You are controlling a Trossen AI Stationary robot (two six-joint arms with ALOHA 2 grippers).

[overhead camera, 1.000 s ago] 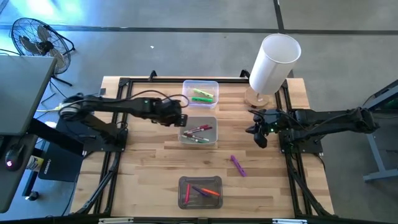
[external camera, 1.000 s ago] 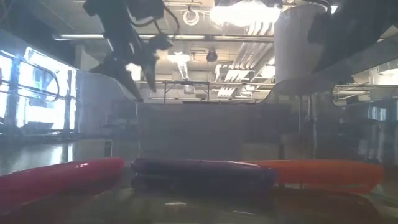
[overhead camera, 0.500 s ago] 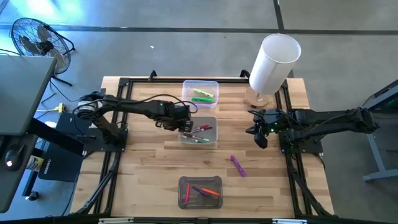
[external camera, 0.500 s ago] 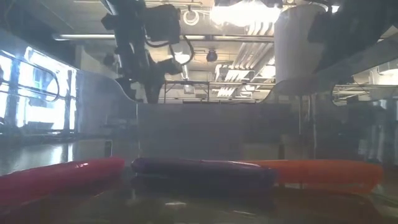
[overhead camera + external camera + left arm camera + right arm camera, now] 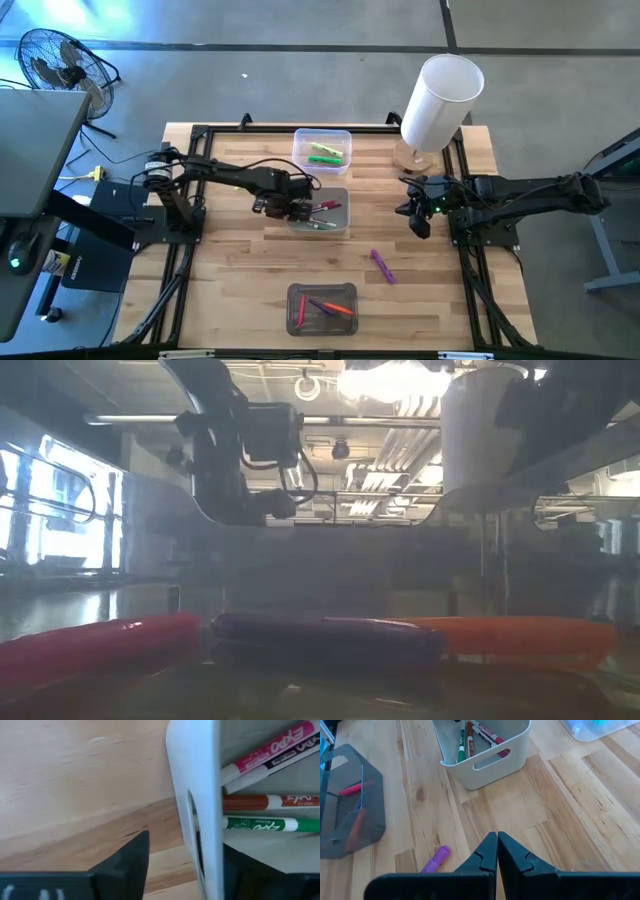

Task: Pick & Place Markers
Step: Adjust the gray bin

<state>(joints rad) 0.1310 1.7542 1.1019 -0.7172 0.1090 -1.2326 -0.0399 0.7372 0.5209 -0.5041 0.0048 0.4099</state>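
Markers lie across the wooden surface [image 5: 230,250]: a purple marker [image 5: 382,266] loose at lower centre right, white-bodied markers [image 5: 322,212] in the white bin [image 5: 343,192] at centre. The left gripper [image 5: 285,207] sits at that bin's left wall, one finger on each side of it, jaws parted and holding nothing. The right gripper [image 5: 418,220] waits at centre right, jaws closed and empty.

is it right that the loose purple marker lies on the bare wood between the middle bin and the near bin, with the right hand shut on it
Not quite. The purple marker does lie loose on the wood between those bins, but the right hand is not on it: the high view shows it apart, near the table's right edge. The right wrist view shows its fingers shut on nothing.
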